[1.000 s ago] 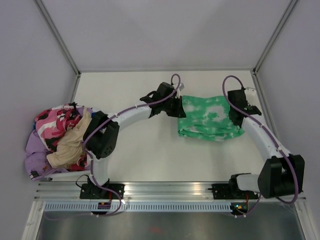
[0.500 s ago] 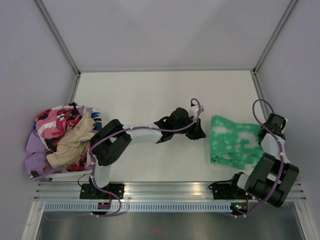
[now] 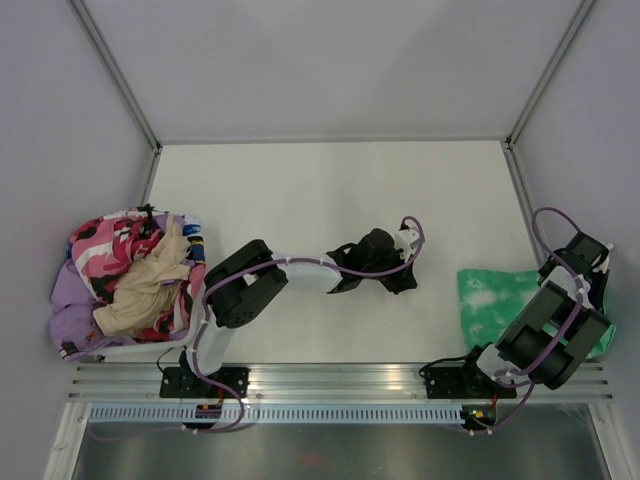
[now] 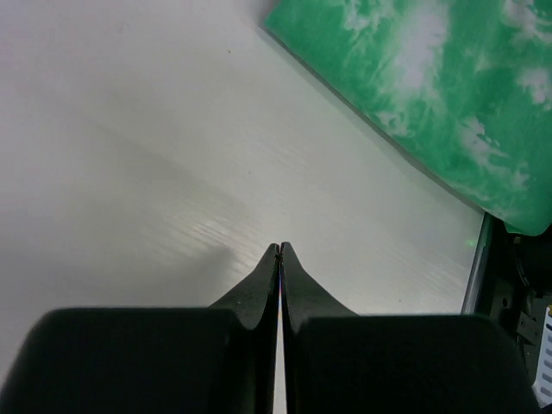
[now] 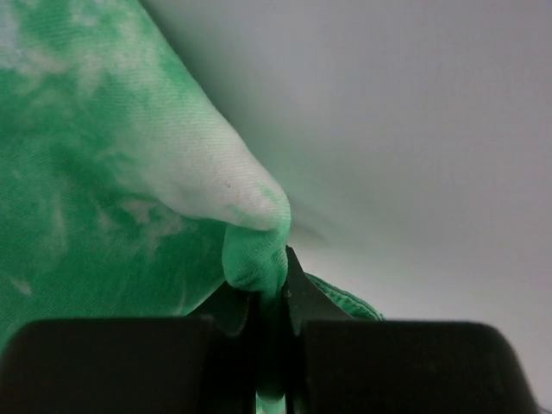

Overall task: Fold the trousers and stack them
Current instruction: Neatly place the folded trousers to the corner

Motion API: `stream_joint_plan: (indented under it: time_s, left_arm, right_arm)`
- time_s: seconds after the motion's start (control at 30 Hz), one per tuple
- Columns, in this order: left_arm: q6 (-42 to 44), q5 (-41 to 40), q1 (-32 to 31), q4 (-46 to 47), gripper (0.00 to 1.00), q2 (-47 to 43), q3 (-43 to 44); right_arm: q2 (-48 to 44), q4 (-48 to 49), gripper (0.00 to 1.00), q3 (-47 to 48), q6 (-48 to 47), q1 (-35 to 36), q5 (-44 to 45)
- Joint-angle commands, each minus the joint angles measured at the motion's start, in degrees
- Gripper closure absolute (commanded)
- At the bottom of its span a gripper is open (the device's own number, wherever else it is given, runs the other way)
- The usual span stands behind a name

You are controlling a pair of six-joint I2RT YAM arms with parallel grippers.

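The bright green, white-mottled soft fabric trousers (image 3: pixel 490 300) lie folded in a flat bundle at the near right corner of the white tabletop (image 3: pixel 300 200), partly under the right arm. The right end effector (image 5: pixel 272 289) is clamped on a pinched ridge of the green cloth. The left end effector (image 4: pixel 280 250) sits near mid-table with its fingers pressed together on nothing, well apart from the bundle's left edge.

Only the right wrist view shows the grip itself, fabric bulging just above the closed fingers; from above, that arm hides the contact. The left wrist view shows bare tabletop beneath the closed tips, with the green cloth off to the upper right.

A second ago the bundle lay farther back on the right side, with the left end effector at its left edge. Since then it has been dragged toward the near right edge, and the left arm has come away from it. A heap of pink, purple and beige clothes (image 3: pixel 120 275) stays at the left edge.
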Motion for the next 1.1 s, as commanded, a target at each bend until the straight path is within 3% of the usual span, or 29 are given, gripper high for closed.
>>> stream_joint_plan:
  time_s: [0.0, 0.03, 0.07, 0.1, 0.37, 0.5, 0.57, 0.67, 0.73, 0.87, 0.97, 1.07]
  left_arm:
    - [2.5, 0.63, 0.4, 0.05, 0.98, 0.69, 5.17]
    - [3.03, 1.07, 0.4, -0.65, 0.98, 0.69, 5.88]
    - [3.12, 1.25, 0.4, -1.96, 0.98, 0.77, 7.45]
    - [3.21, 1.42, 0.49, -2.76, 0.98, 0.95, 8.34]
    - [-1.0, -0.86, 3.47, -8.03, 0.98, 0.25, 10.54]
    - [-6.89, -0.6, 9.34, -10.06, 0.98, -2.64, 8.53]
    - [-9.09, 0.19, 12.17, -10.06, 0.98, -5.8, 6.86]
    - [-11.12, 1.42, 17.53, -11.37, 0.98, -9.41, 3.25]
    - [-9.11, 0.28, 20.52, -15.32, 0.98, -12.84, 1.67]
    - [-2.69, -3.75, 23.34, -25.51, 0.98, -17.06, 1.75]
    - [-1.45, -5.95, 25.1, -31.06, 0.98, -19.35, 1.49]
    - [-2.5, -7.71, 26.5, -34.05, 0.98, -20.23, 0.96]
  right_arm:
    - [-2.81, 9.44, 0.99, -1.38, -3.77, -1.01, 2.83]
    - [-3.52, 9.18, 0.78, -1.73, -3.16, -0.92, 3.0]
    - [-4.22, 8.74, 0.63, -1.82, -1.93, -0.57, 3.7]
    - [-5.62, 7.78, 0.03, -1.22, -0.27, -0.31, 4.4]
    - [-7.21, -8.57, 0.02, 16.44, 10.45, 10.49, -5.16]
    - [-10.55, -16.81, 0.02, 20.93, 16.35, 15.5, -14.2]
    - [-12.92, -18.85, 0.02, 19.45, 19.07, 19.19, -20.08]
    - [-23.6, -19.03, 0.02, 12.52, 22.77, 25.78, -26.06]
    - [-28.37, -19.03, 0.02, 8.29, 26.63, 29.92, -26.53]
    - [-38.74, -18.69, 0.02, 4.6, 25.86, 31.33, -25.22]
    - [-38.69, -18.06, 0.02, 2.92, 29.8, 31.33, -22.75]
    - [-31.69, -20.69, 0.02, 5.64, 29.99, 31.33, -28.44]
